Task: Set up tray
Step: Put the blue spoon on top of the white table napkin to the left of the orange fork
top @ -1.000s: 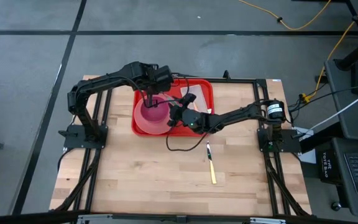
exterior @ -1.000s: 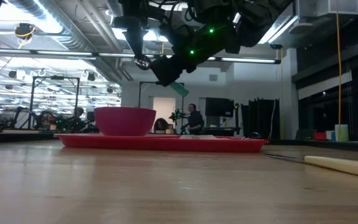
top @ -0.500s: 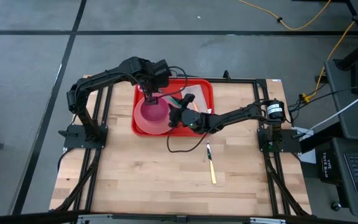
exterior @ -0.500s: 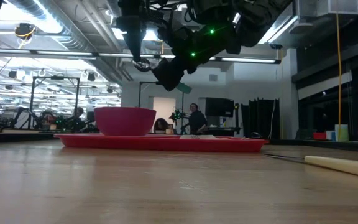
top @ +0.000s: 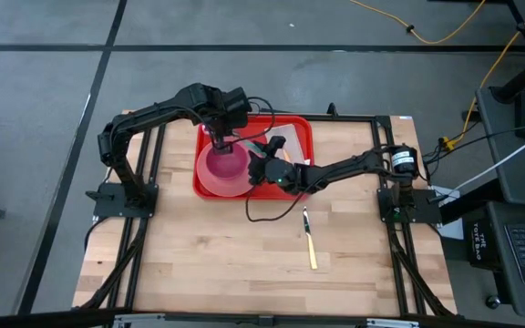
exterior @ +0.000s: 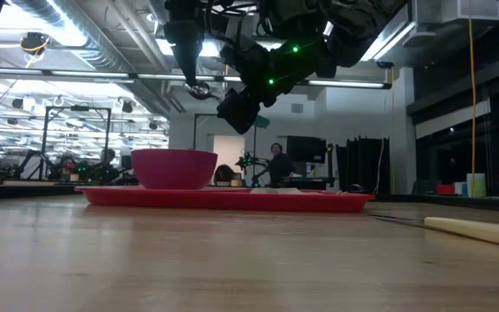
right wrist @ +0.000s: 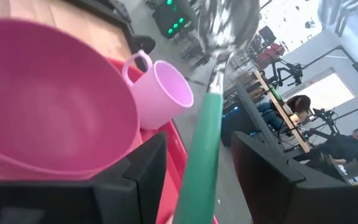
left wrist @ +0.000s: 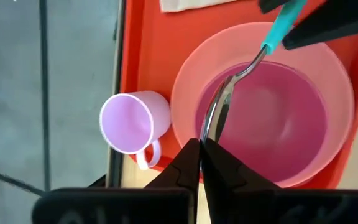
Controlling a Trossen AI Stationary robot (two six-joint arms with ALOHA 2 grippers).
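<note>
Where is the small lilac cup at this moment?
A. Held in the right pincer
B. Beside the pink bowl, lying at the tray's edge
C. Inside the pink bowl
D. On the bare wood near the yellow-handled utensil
B: the left wrist view shows the lilac cup next to the pink bowl, at the edge of the tray.

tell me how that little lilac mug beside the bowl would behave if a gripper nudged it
The lilac mug looks like thin plastic, so probably light and quick to slide. It seems to straddle the tray rim beside the pink bowl, so a nudge might tip it.
</note>
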